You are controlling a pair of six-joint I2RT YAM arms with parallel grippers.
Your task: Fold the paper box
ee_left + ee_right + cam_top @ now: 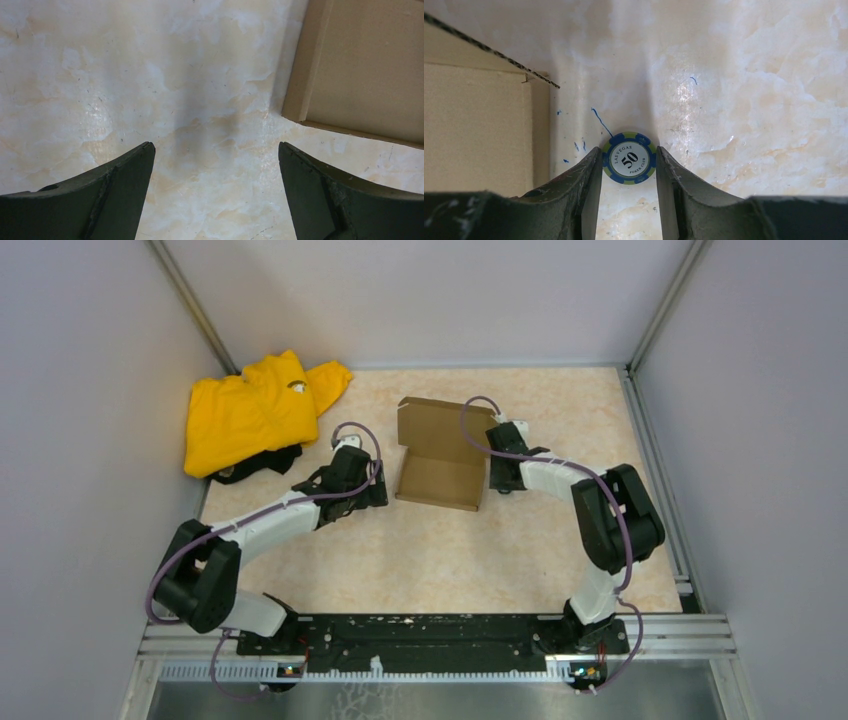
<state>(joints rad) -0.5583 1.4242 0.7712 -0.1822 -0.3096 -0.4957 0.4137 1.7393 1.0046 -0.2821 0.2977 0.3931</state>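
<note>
The brown paper box (pixel 438 478) lies in the middle of the table, its far panel tilted up. It also shows in the left wrist view (pixel 365 65) and in the right wrist view (pixel 474 125). My left gripper (pixel 374 490) is open and empty just left of the box, and its jaws (pixel 215 150) stand wide apart over bare table. My right gripper (pixel 500 478) is at the box's right edge. Its fingertips (pixel 629 150) press both sides of a blue and green poker chip (pixel 629 159) marked 50, which lies flat on the table.
A yellow garment (pixel 255 410) lies bunched at the far left corner with a dark item under its near edge. Grey walls close in the table on three sides. Blue pen marks (pixel 599 122) dot the table beside the box.
</note>
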